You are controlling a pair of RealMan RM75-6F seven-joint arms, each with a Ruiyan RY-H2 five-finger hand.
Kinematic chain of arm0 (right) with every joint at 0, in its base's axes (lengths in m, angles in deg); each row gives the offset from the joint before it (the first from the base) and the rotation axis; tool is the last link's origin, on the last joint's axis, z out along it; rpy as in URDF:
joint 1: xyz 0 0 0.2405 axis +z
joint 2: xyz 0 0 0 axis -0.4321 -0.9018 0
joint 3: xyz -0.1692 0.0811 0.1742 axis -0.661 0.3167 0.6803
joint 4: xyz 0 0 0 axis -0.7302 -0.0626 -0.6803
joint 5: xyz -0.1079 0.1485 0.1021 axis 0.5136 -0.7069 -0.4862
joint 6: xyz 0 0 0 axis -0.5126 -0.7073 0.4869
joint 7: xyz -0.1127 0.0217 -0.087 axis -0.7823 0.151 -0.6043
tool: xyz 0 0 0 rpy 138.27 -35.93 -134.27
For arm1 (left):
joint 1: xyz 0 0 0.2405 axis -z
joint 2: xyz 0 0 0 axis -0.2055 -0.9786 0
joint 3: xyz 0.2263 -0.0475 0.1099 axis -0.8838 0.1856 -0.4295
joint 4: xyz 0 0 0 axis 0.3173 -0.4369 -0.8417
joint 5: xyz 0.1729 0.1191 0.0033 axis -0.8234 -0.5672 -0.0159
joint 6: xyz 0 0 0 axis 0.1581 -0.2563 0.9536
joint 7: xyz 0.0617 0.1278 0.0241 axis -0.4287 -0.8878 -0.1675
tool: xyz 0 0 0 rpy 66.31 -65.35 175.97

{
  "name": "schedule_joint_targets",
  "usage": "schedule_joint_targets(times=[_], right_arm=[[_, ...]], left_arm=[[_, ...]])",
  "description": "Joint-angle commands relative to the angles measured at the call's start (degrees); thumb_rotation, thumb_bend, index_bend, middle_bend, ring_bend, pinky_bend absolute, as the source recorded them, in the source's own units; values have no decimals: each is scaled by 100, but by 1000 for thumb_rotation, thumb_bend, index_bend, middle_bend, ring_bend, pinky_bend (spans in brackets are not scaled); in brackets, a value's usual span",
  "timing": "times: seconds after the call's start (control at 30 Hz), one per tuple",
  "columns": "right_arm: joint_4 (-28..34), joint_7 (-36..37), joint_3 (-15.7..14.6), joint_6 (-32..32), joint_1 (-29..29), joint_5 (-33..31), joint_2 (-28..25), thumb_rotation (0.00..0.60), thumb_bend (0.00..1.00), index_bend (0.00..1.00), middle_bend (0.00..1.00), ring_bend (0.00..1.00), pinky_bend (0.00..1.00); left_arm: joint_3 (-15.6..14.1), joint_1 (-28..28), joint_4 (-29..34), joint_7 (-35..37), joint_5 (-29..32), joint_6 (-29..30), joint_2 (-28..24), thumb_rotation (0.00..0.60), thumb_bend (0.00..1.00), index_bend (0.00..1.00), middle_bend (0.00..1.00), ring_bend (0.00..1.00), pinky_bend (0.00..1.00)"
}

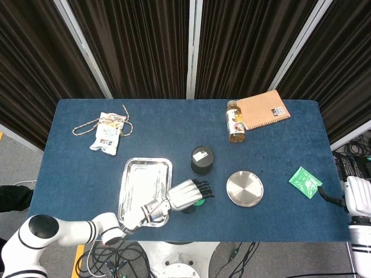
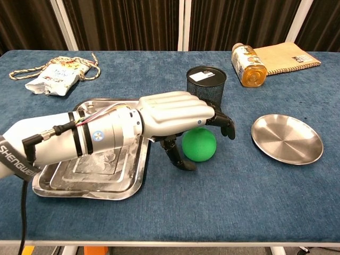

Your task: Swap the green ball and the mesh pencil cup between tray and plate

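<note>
My head view looks straight down on the whole table (image 1: 69, 174); my chest view faces across it, low and close, sharing its middle.

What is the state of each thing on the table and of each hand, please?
green ball: on the table, under the left hand, not yet gripped
mesh pencil cup: upside down on the table
tray: empty
plate: empty
bottle: lying on its side
notebook: closed
right hand: at the table edge, holding nothing
</note>
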Motion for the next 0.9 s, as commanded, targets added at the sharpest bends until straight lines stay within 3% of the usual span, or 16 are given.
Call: schedule_joint_targets(times=[0.03,0.37,0.6,0.9], right_arm=[[-3,2,1,2,1,5,4,600,176,0,75,0,175],[-23,22,9,29,6,3,12,600,176,0,75,0,175],[-6,16,21,29,10,6,5,600,176,0,75,0,175],[41,0,40,-3,-1,7,-24,600,176,0,75,0,175]], left_arm=[[11,25,-26,42,25,-22,10,600,199,253,234,166,419],[-49,63,-96,-27,90,-119,53,600,252,306,261,217,521],[-45,47,-120,-110,98,-34,91,600,283,399,349,310,599],[-132,-62,181,-168,9,201,-66,600,309,422,382,336,614]])
